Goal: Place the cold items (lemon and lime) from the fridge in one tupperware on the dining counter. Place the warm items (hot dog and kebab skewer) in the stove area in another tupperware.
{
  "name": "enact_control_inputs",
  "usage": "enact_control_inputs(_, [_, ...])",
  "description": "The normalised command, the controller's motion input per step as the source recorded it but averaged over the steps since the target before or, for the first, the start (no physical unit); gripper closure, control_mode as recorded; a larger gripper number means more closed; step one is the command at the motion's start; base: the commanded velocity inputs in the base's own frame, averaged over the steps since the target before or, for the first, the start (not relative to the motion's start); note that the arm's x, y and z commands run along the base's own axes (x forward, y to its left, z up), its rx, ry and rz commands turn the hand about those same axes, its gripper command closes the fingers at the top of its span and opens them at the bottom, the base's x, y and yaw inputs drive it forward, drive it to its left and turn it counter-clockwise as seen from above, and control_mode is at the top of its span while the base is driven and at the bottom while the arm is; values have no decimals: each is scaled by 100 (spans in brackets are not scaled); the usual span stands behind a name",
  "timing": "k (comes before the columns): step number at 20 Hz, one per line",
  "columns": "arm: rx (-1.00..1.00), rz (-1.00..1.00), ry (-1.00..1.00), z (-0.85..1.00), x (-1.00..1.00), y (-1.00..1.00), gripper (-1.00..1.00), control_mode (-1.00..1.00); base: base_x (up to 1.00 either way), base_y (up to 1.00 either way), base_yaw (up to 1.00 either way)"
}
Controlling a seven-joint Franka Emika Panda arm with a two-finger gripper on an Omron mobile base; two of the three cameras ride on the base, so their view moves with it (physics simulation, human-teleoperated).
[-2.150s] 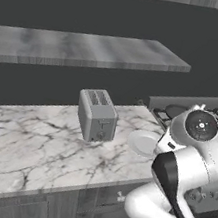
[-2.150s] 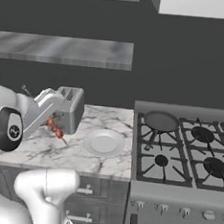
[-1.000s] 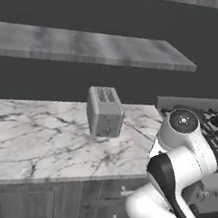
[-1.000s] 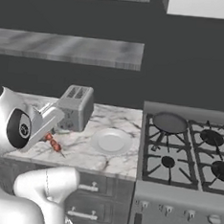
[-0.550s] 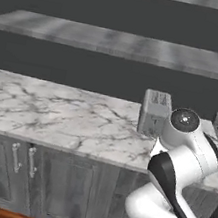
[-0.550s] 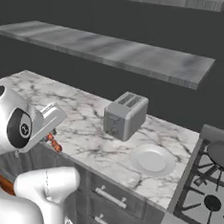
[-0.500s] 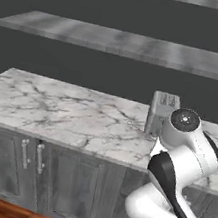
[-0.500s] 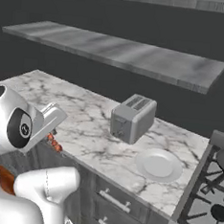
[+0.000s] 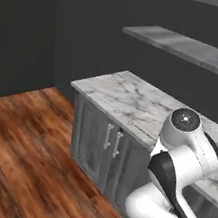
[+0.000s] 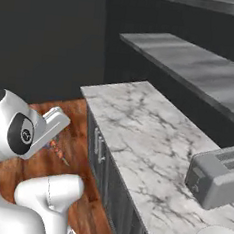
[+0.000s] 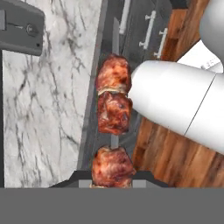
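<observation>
Tool clamped tight on kebab skewer, meat ahead of it; keep skewer level, clear of counter edge beside.

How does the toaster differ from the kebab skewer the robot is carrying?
The toaster is a boxy grey appliance; the kebab skewer is a thin stick threaded with browned meat chunks. The toaster rests on the marble counter; the kebab skewer is held off it in the fingers, over the floor.
</observation>
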Motion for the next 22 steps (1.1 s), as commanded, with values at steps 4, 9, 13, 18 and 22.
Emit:
enact_control_inputs(4, [0, 0, 0, 0, 0, 0, 100, 100, 0, 29, 82])
enact_control_inputs(9, [0, 0, 0, 0, 0, 0, 100, 100, 11, 40, 71])
enact_control_inputs(13, [0, 0, 0, 0, 0, 0, 100, 100, 42, 25, 56])
enact_control_inputs(18, [0, 0, 0, 0, 0, 0, 100, 100, 75, 4, 60])
enact_control_inputs(22, [0, 0, 0, 0, 0, 0, 100, 100, 86, 0, 66])
